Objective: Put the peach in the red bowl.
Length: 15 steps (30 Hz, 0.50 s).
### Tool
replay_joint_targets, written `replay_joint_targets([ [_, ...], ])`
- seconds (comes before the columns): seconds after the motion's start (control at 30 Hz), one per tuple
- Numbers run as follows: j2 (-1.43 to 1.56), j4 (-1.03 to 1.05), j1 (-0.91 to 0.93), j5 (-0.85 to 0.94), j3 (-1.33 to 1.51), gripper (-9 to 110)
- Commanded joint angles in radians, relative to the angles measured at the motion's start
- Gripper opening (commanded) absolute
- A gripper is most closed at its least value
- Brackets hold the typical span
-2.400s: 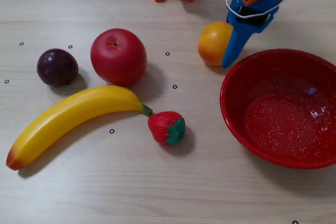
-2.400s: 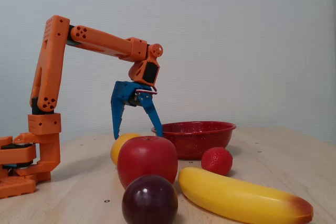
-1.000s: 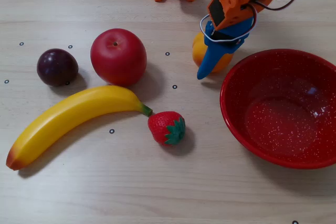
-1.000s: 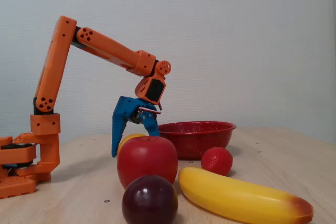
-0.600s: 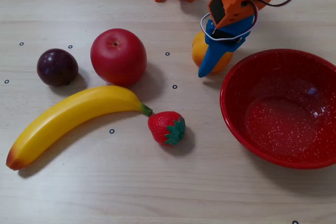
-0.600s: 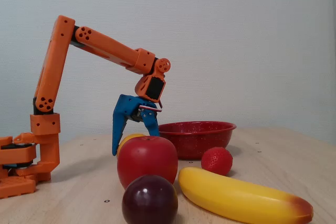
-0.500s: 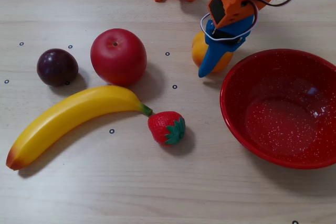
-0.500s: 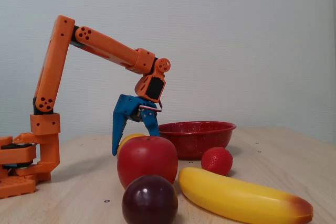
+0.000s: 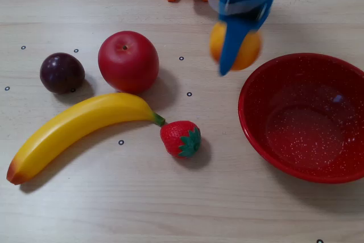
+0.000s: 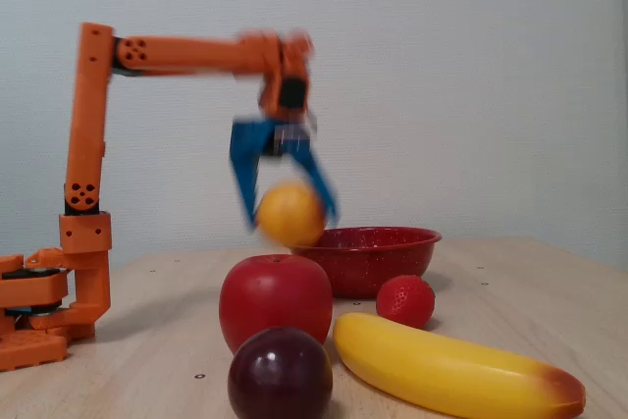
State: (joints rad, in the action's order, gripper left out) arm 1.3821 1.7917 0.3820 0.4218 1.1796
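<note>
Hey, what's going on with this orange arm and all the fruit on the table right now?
The orange arm's blue gripper holds the peach up in the air, above the table and not yet over the red bowl, which is empty. The apple, plum, banana and strawberry lie untouched on the table. The arm looks blurred.

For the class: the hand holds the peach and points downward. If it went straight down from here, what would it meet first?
Probably bare table, just beside the red bowl. In the overhead view the hand and peach sit left of the bowl's rim, though depth is uncertain.
</note>
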Motion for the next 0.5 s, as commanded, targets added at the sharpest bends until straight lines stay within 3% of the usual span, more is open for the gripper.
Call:
replay_joint_targets([
  [0.0, 0.138, 0.155, 0.014, -0.043, -0.189, 0],
  [0.2, 0.133, 0.101, 0.106, -0.069, -0.462, 0],
  [0.47, -0.086, -0.238, 0.225, -0.114, -0.451, 0],
])
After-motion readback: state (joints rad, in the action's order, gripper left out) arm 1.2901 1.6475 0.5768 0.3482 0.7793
